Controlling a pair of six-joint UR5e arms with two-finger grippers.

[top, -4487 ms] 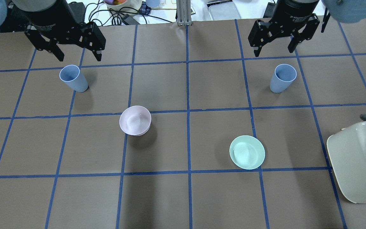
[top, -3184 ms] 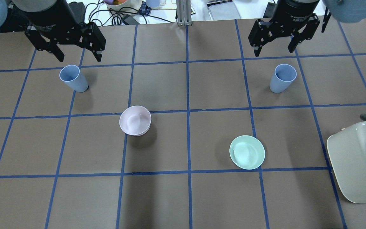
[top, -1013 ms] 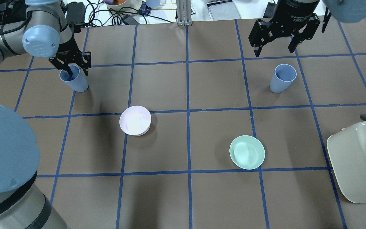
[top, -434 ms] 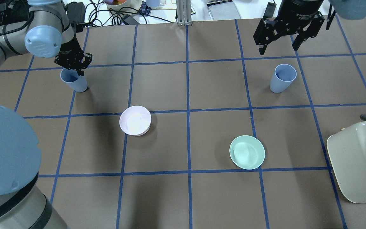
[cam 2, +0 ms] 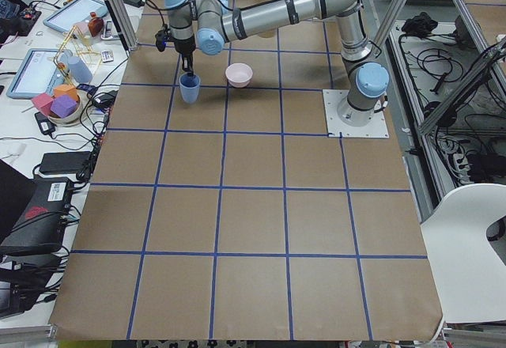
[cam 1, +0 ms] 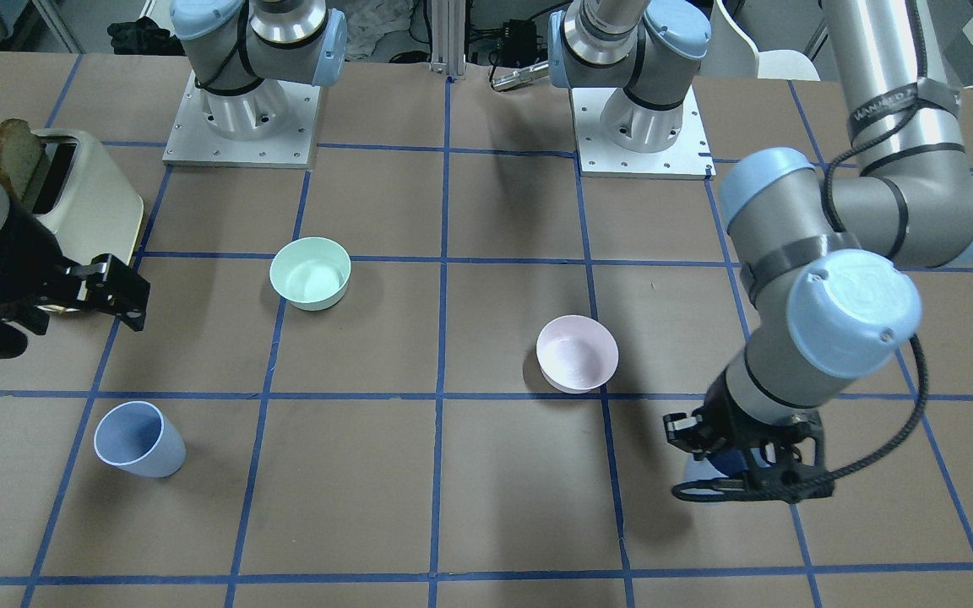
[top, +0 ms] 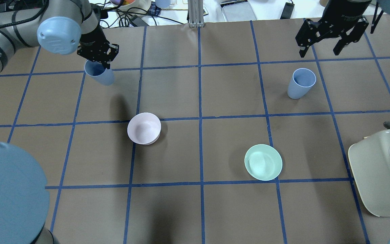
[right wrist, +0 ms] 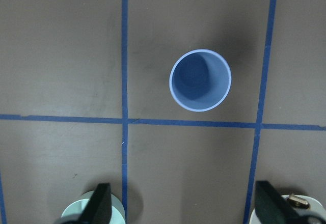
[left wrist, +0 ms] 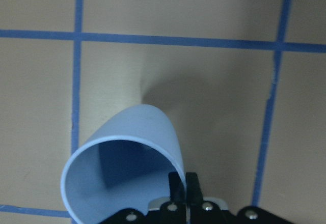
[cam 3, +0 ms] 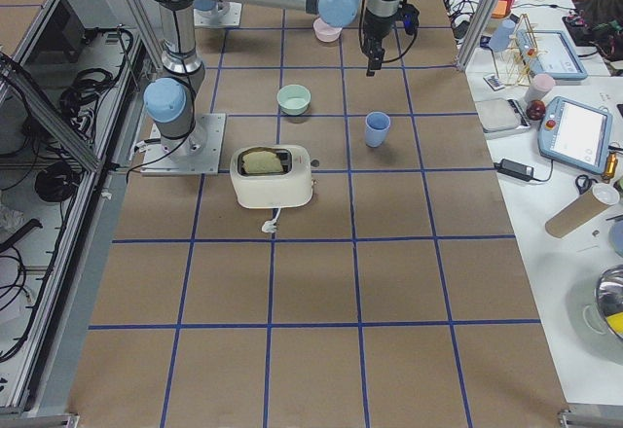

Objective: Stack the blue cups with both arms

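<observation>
One blue cup [top: 101,75] hangs tilted above the table at the far left, its shadow on the paper below. My left gripper [top: 99,62] is shut on its rim; in the left wrist view the fingers [left wrist: 191,184] pinch the cup's wall [left wrist: 133,141]. In the front view the left gripper [cam 1: 740,463] hides most of this cup. The other blue cup [top: 301,83] stands upright at the far right, also seen from above in the right wrist view [right wrist: 200,80]. My right gripper [top: 318,51] is open and empty, high above and just beyond it.
A pale pink bowl [top: 144,128] sits left of centre and a mint green bowl [top: 263,162] right of centre. A cream toaster [top: 381,173] holding toast stands at the near right edge. Cables and clutter lie past the far table edge.
My left gripper came down onto the left cup, shut on its rim, lifted it and carried it to the right. My right gripper shifted right, still open.
</observation>
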